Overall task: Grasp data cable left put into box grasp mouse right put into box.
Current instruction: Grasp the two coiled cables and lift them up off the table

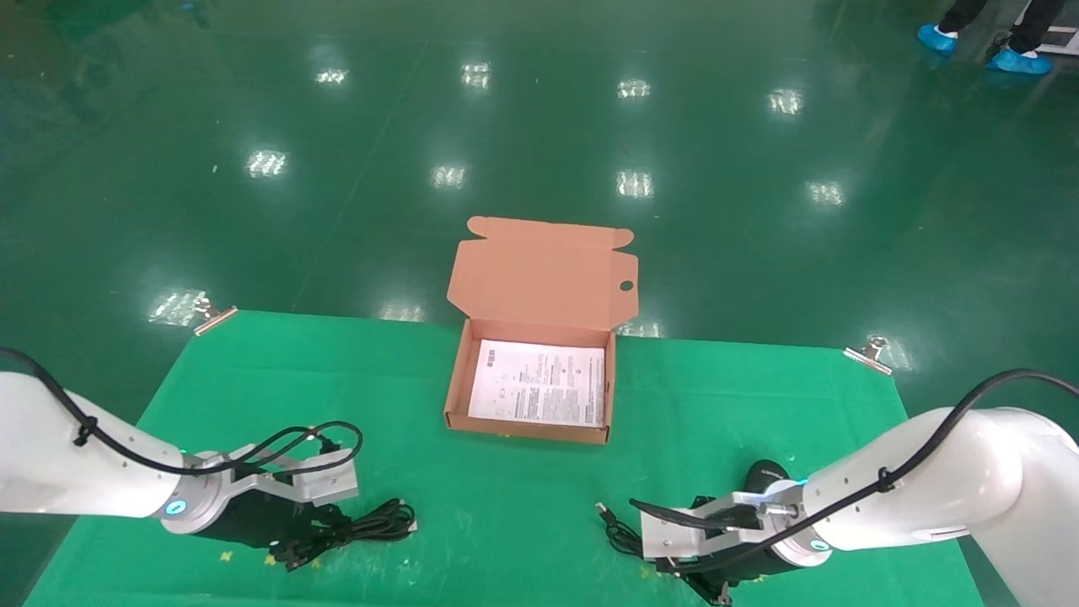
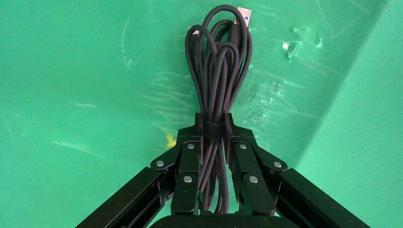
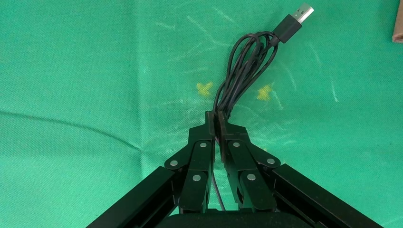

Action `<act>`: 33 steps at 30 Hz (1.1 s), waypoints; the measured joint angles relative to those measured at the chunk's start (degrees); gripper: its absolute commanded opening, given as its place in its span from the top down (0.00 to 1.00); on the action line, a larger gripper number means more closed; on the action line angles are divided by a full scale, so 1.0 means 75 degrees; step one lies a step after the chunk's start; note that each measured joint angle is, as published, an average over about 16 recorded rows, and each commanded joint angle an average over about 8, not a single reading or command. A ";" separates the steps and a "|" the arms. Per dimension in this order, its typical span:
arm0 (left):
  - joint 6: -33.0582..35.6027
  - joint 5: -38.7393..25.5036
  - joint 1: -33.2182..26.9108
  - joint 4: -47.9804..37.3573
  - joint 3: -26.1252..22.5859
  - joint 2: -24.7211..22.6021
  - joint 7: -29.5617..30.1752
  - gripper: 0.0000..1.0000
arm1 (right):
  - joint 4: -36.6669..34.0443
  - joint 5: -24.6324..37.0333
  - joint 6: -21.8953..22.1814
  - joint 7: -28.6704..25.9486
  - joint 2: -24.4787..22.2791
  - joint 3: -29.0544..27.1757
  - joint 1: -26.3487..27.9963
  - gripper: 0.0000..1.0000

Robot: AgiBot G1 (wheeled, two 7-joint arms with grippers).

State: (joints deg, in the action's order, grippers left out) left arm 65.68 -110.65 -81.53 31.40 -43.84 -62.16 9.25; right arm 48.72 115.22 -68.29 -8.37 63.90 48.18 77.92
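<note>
So the left gripper (image 2: 213, 124) is pinching the data cable (image 2: 217, 71) low on the bench (image 1: 523, 497); right gripper (image 3: 219, 119) is clamped on the mouse (image 1: 763, 476) cord, I think. Box (image 1: 506, 423) sits open between them.

- Data cable (image 2: 217, 80): thin black cable in an elongated bundle of loops, silvery plug tip at the far end; on the green cloth, front left.
- Mouse (image 1: 761, 477): small, black, oval; front right, its thin black cord (image 3: 247, 71) bunched, USB plug (image 3: 296, 20) free.
- Box (image 1: 456, 384): salmon-orange cardboard, lid flap upright with 1 round hole; white printed sheet inside; centre.
</note>
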 measured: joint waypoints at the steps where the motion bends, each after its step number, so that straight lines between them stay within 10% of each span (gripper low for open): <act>1: 0.0000 0.0000 0.0000 0.0001 0.0000 0.0000 0.0000 1.00 | 0.0001 0.0000 0.0000 0.0000 0.0000 0.0000 0.0000 1.00; 33: -0.0149 -0.0439 -0.0280 0.1559 -0.0042 0.0437 0.0262 1.00 | 0.1635 -0.0411 -0.0221 -0.1130 -0.1295 -0.0764 0.0581 1.00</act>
State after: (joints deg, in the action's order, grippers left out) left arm 64.56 -113.94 -83.63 43.09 -44.16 -58.88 11.22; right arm 60.98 112.13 -69.94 -16.85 54.19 42.44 82.28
